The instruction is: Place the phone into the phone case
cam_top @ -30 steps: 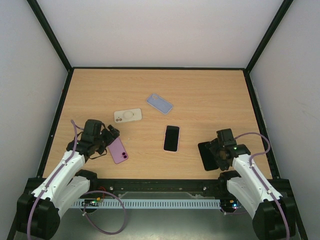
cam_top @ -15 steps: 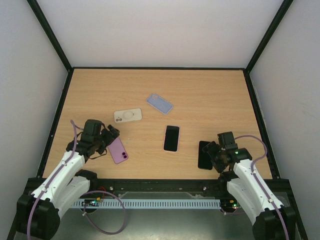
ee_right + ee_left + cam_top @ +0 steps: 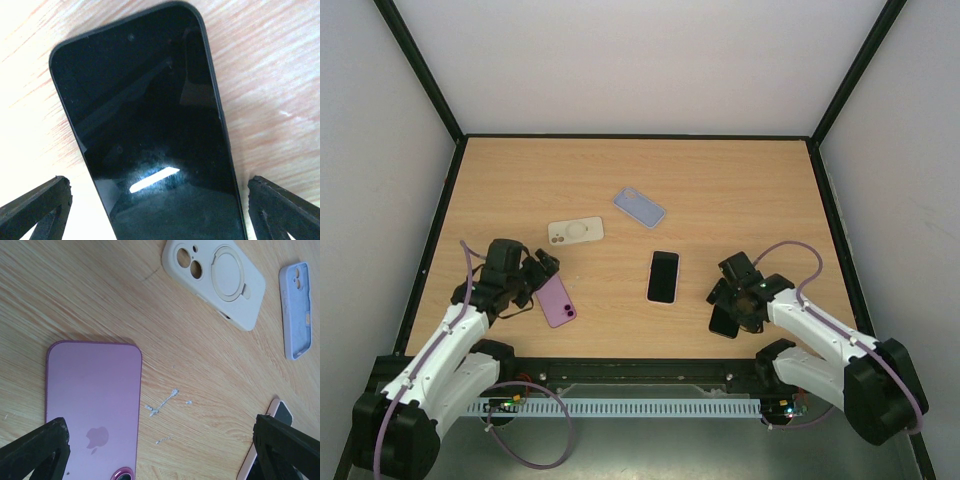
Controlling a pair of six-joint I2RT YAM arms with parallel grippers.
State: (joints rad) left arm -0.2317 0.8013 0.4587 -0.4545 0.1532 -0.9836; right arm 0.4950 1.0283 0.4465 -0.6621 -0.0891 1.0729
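A black phone (image 3: 150, 125) lies screen up on the table between the wide-apart fingers of my right gripper (image 3: 160, 210), which is open and straddles it. In the top view the right gripper (image 3: 730, 298) hovers over this phone (image 3: 724, 322) near the front right. A purple phone (image 3: 92, 400) lies back up by my open, empty left gripper (image 3: 160, 455), at the front left in the top view (image 3: 542, 270). A beige phone case (image 3: 575, 231) and a lavender phone case (image 3: 639, 207) lie further back. A pink-edged phone (image 3: 663, 276) lies screen up at mid-table.
The wooden table (image 3: 740, 190) is fenced by a black frame (image 3: 832, 220) with white walls around it. The left wrist view also shows the beige case (image 3: 215, 282), the lavender case (image 3: 295, 310) and a corner of the pink-edged phone (image 3: 280, 412).
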